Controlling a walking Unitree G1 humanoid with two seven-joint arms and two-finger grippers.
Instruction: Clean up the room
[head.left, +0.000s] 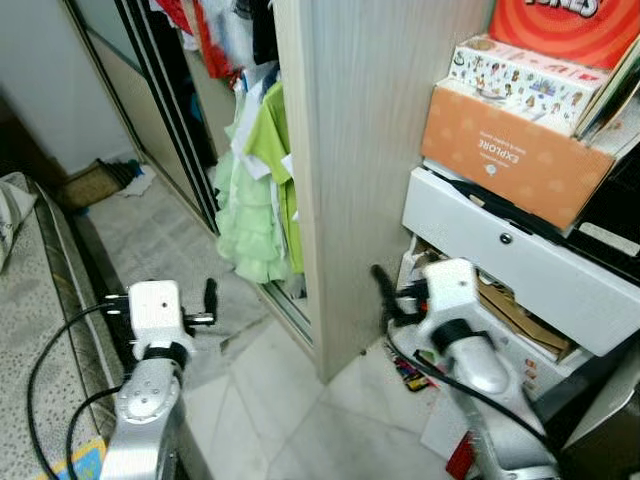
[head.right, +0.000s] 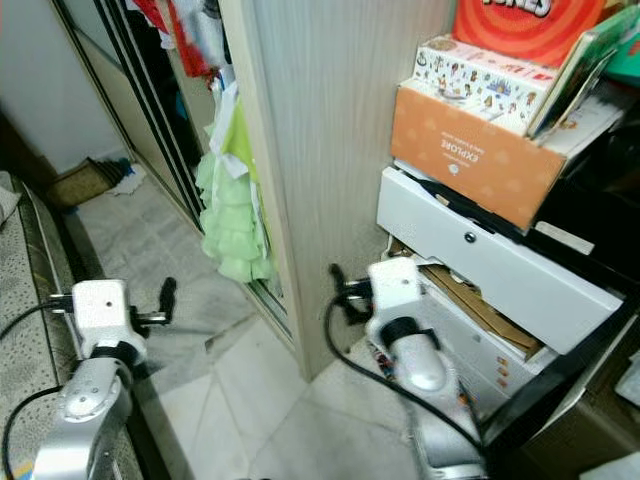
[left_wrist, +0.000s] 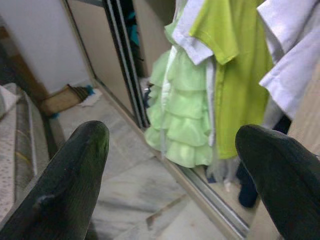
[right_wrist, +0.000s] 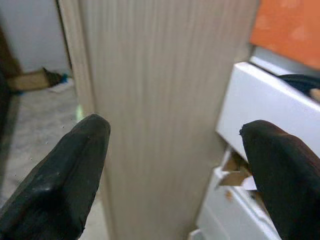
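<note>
My left gripper (left_wrist: 172, 132) is held high over the marble floor (head.left: 270, 400), open and empty. It faces light green clothes (left_wrist: 187, 127) that hang in the open wardrobe, reaching nearly to the floor. My right gripper (right_wrist: 172, 125) is open too, holding nothing, close in front of the pale wooden wardrobe side panel (head.left: 370, 150). One of its black fingers (head.left: 381, 287) nearly touches the panel. Small coloured items (head.left: 410, 372) lie on the floor at the foot of the white drawers.
White drawers (head.left: 510, 260) stand half open on the right, with an orange box (head.left: 510, 150) and picture boxes stacked on top. A mattress (head.left: 30, 330) edges the left side. A brown mat (head.left: 90, 183) lies far back by the sliding door track (head.left: 170, 130).
</note>
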